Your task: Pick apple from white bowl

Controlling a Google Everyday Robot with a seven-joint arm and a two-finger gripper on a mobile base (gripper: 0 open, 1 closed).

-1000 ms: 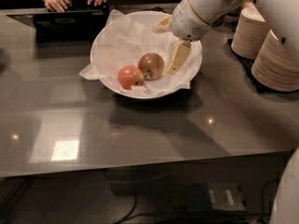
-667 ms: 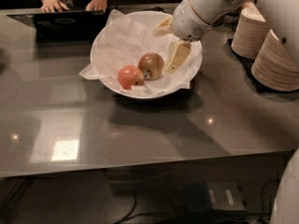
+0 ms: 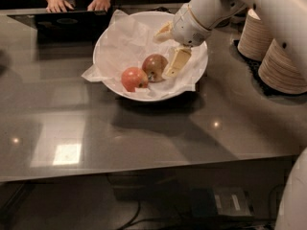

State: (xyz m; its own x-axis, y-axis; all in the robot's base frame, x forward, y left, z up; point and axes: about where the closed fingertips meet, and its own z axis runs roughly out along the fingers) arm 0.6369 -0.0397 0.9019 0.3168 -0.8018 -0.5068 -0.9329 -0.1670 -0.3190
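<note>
The white bowl [image 3: 108, 42], wide and lined with crumpled white paper, stands on the grey table. Two apples lie in it. The apple [image 3: 154, 65], dull red-brown, is near the middle. A brighter red-orange apple [image 3: 134, 78] lies to its left front. My gripper [image 3: 168, 49] hangs over the right side of the bowl and is open. One cream finger [image 3: 174, 63] points down just right of the apple, very near it. The other finger [image 3: 162, 32] is above the bowl's back. Nothing is held.
Stacks of off-white paper bowls [image 3: 283, 61] stand at the right, close to my arm [image 3: 249, 4]. A person's hands [image 3: 79, 4] rest on a dark laptop [image 3: 57, 25] at the table's far edge. The table's front edge [image 3: 144, 174] runs below.
My gripper has moved left and a little down, so its lower finger is closer to the dull red-brown apple. The apples and the bowl have not moved.
</note>
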